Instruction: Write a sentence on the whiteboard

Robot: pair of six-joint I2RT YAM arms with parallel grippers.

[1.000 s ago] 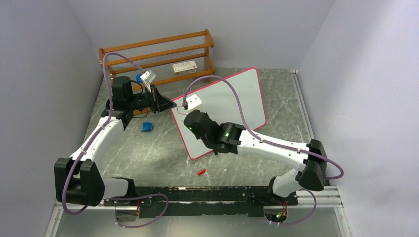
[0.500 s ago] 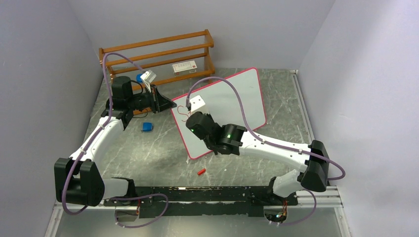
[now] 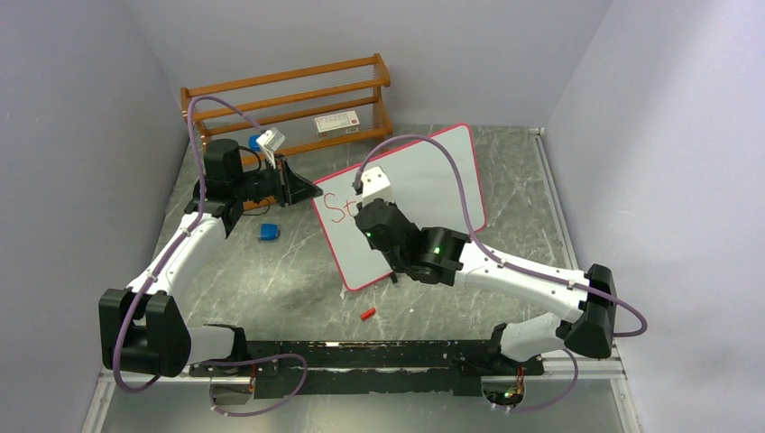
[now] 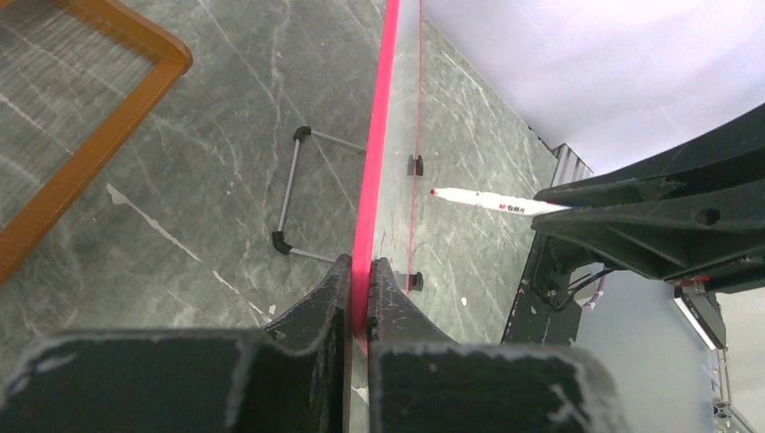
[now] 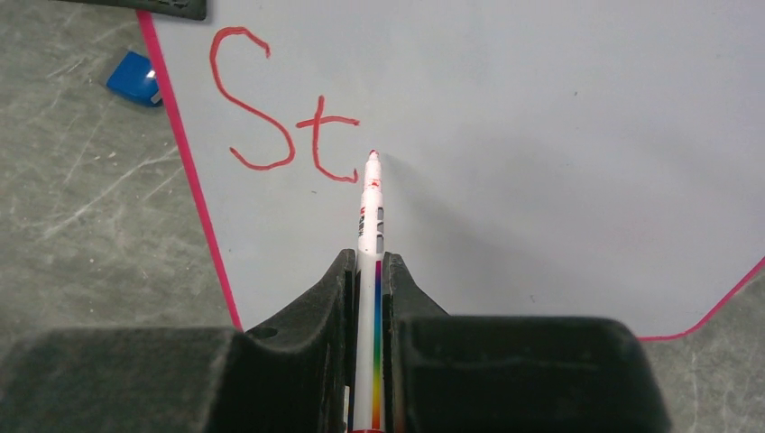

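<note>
On the stone table (image 3: 271, 271), the whiteboard (image 3: 433, 171) stands propped before the wooden rack (image 3: 289, 90). The left gripper (image 4: 359, 266) pinches its pink rim, probably to steady it; the right gripper (image 5: 365, 262) clamps a marker (image 5: 371, 203), its tip just beside the sentence (image 5: 284, 117), which reads only "St".

— Where does the top view sit?
— High at the near edge, looking down over the whole table (image 3: 298, 271).
— And the wrist views?
— Close up. Left sights along the rim of the whiteboard (image 4: 368, 180), right faces its front. All three share it.
</note>
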